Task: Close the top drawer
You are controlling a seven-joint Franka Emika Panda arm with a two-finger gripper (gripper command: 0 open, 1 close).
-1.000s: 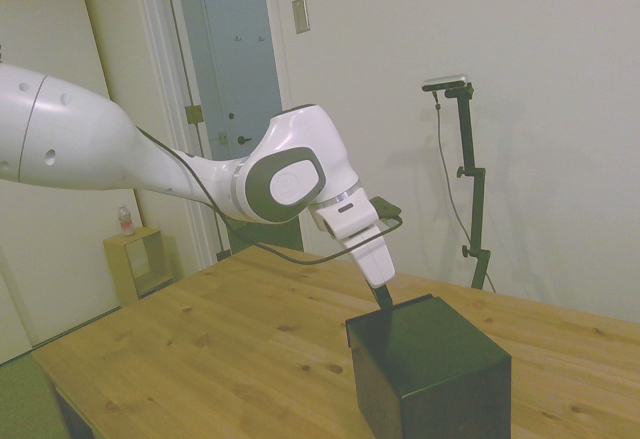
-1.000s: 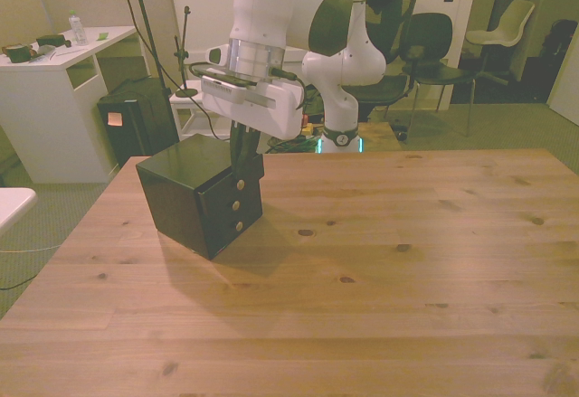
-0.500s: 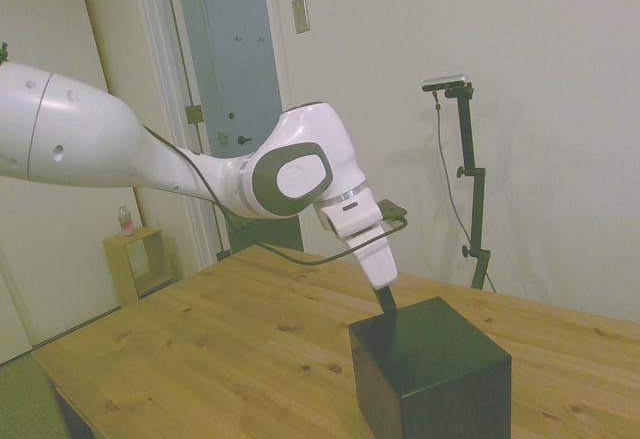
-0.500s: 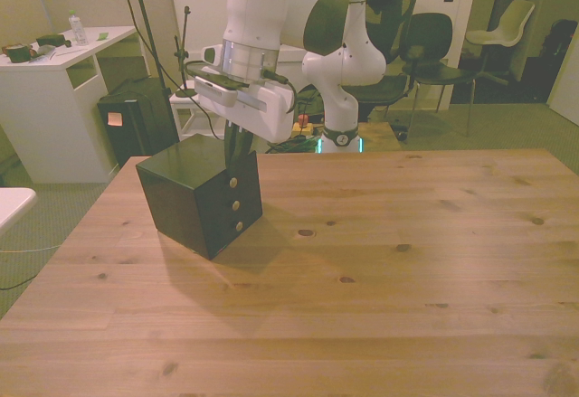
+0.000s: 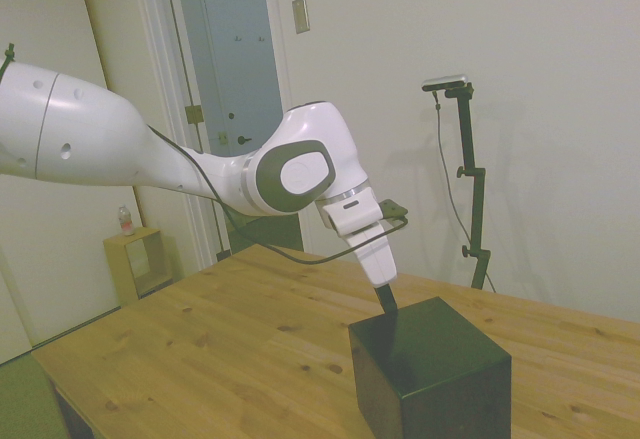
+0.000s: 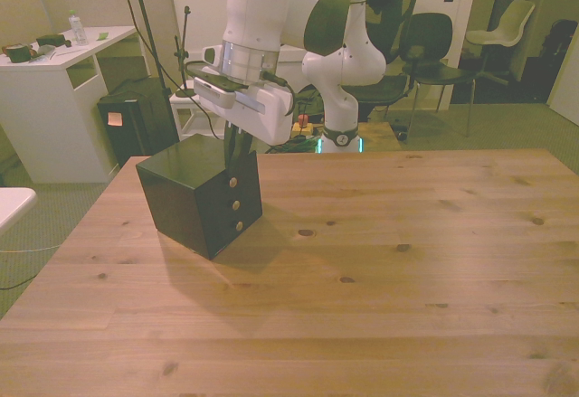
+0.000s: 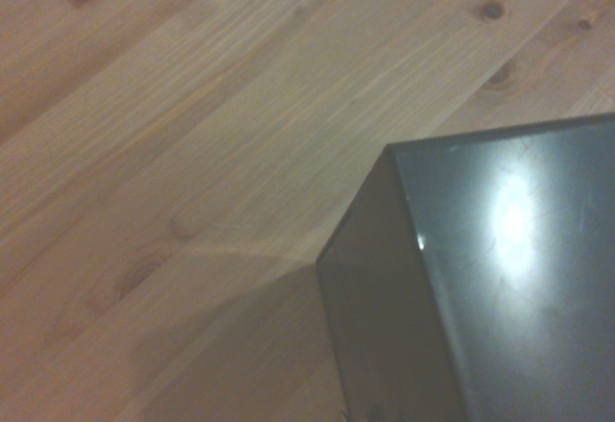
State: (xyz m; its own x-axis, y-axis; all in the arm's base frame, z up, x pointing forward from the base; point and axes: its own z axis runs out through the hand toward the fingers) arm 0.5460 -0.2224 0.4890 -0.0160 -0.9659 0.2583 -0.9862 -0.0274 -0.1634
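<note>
- Found the top drawer (image 6: 231, 178) as the uppermost front of the small black cabinet (image 6: 185, 203), toward the front view's left on the wooden table (image 6: 389, 279).
- Read that front as flush with the two knobbed fronts below it; saw no gap or protruding lip in the front view.
- Saw the gripper (image 6: 238, 155) hanging nose-down at the cabinet's upper edge, just above the top knob, its dark fingers pressed together into one narrow blade, with nothing pinched between them.
- Confirmed from the side view: gripper (image 5: 386, 301) with its tip at the cabinet (image 5: 430, 369) top's far edge, touching or very nearly so; could not settle which.
- Got only a glossy corner of the cabinet (image 7: 500, 278) and bare planks from the wrist view; drawer fronts' side visible there at a steep angle.
- Judged the step in hand as the very end of the push: drawer apparently seated, contact at or near its front.
- Judged the task as good as done, pending a check that no sliver of opening was hidden by the fingers.
- Reckoned the next move called for a gentle release of pressure and a clean retreat up and away from the front, without snagging the knob or nudging the light cabinet across the table.
- Allowed for one short extra press along the drawer's travel, should a gap show.
</note>
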